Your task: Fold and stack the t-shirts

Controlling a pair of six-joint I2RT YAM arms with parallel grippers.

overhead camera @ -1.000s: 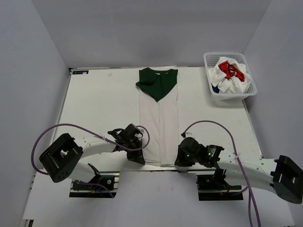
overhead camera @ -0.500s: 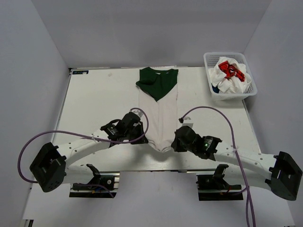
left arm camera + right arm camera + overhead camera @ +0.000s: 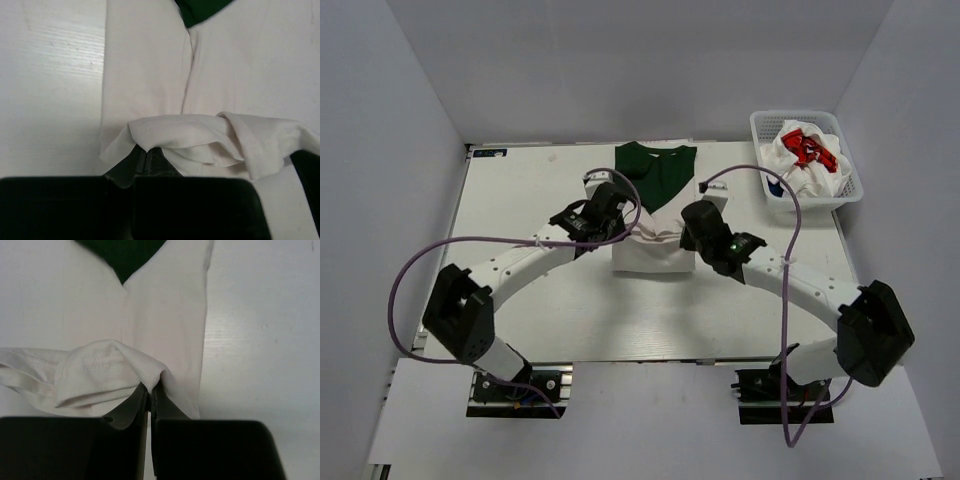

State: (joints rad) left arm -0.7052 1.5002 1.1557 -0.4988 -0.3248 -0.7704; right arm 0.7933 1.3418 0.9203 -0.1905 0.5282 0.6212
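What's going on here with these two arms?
Two robot arms are folding a white-and-green t-shirt. The left gripper and right gripper are each shut on a corner of its hem, held above the shirt's middle, so the lower half is doubled over. More shirts sit in the basket, far right.

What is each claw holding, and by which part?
Both hold the white-and-green t-shirt by its bottom hem. The left claw pinches it near the left corner and the right claw near the right corner, with the hem raised over the shirt's body.
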